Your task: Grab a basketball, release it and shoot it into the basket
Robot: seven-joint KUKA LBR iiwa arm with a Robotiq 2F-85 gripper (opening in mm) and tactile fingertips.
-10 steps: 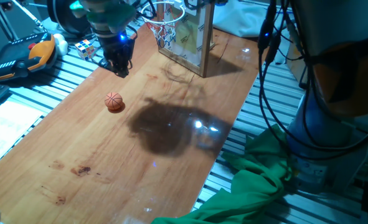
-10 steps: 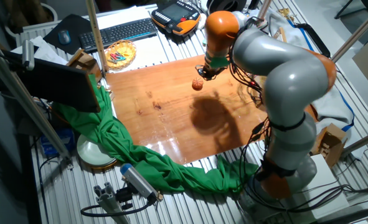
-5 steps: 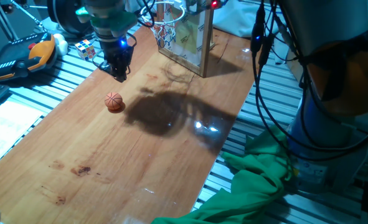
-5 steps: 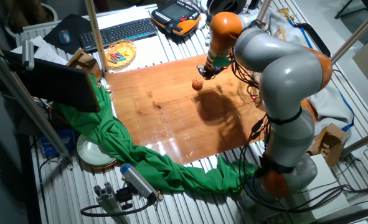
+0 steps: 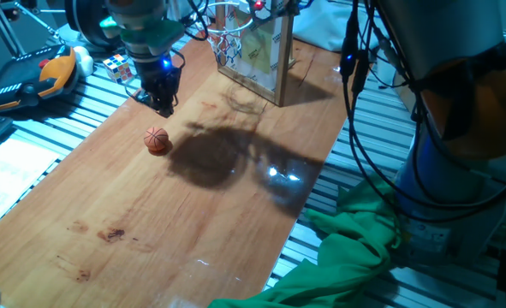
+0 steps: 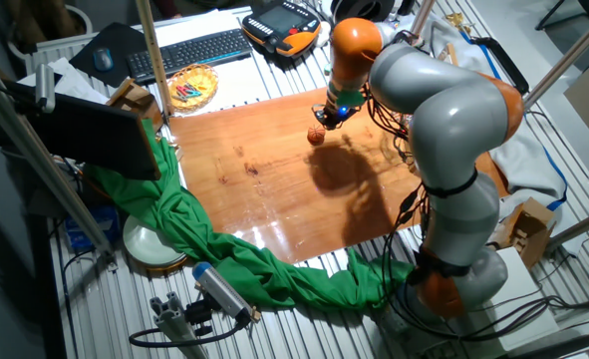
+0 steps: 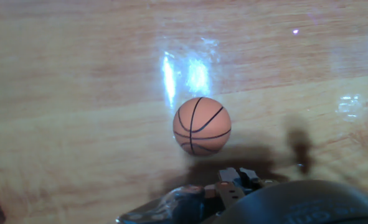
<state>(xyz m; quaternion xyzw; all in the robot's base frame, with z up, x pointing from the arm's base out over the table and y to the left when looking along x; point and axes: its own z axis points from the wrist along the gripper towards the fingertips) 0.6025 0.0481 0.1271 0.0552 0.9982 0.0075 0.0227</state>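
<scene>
The gripper hung above the desk, just beyond the basketball and not touching it. Its jaws stood closed: the fixed views showed a dark cluster at the tip, and the hand view showed blurred hardware at its lower edge. It held nothing visible.

Over the last second the gripper had shifted a little leftward and toward the ball, and the arm's shadow on the wood had drifted with it. The ball had not moved. In my judgement this is the approach to the grasp, with descent already begun.

The basketball rested on the bare wood of the desk, left of centre, well apart from the basket. In the hand view the basketball sat near centre, just above the gripper hardware, suggesting alignment was close but not complete. Being a sphere, it had no long axis and no facing; only its dark seam lines gave an orientation, curving upright and across its visible face. Any approach angle should serve equally.

The basket stood upright at the far end of the desk, rim and net facing the ball's side.
</scene>
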